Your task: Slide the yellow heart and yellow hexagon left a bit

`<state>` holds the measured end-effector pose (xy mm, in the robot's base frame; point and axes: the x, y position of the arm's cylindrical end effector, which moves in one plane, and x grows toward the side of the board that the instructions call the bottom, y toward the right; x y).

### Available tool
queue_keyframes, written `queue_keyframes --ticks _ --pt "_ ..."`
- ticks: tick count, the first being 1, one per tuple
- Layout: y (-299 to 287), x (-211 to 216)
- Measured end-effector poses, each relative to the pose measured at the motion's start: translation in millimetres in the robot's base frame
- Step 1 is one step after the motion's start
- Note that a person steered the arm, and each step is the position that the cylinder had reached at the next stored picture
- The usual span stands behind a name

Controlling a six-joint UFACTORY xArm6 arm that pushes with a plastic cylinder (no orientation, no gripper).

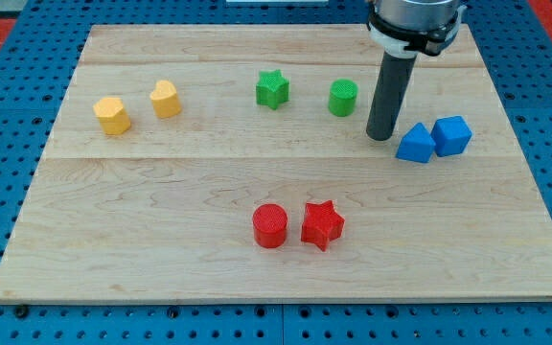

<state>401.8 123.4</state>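
Observation:
The yellow heart (166, 99) and the yellow hexagon (112, 115) lie close together at the view's upper left of the wooden board (161, 259), the hexagon left of and slightly below the heart. My tip (380, 136) rests on the board far to their right, between the green cylinder (343, 98) and the blue triangle (415, 144). It touches no block.
A green star (272, 89) lies left of the green cylinder. A blue cube (451, 135) sits against the blue triangle's right side. A red cylinder (269, 226) and a red star (322, 225) lie side by side at the lower middle. A blue pegboard surrounds the board.

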Motion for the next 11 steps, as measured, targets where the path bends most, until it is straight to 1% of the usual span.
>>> queue_keyframes --ticks 1,2,3,4,5,6,7,8,9,10,11 --pt "-16 -40" --pt "-99 -38" --pt "-100 -12" --pt "-120 -7" --pt "-180 -13" --pt "-204 -59" --pt "-233 -77" --pt "-298 -34" --pt "-310 -21" --pt "-328 -65" --pt "-353 -24"
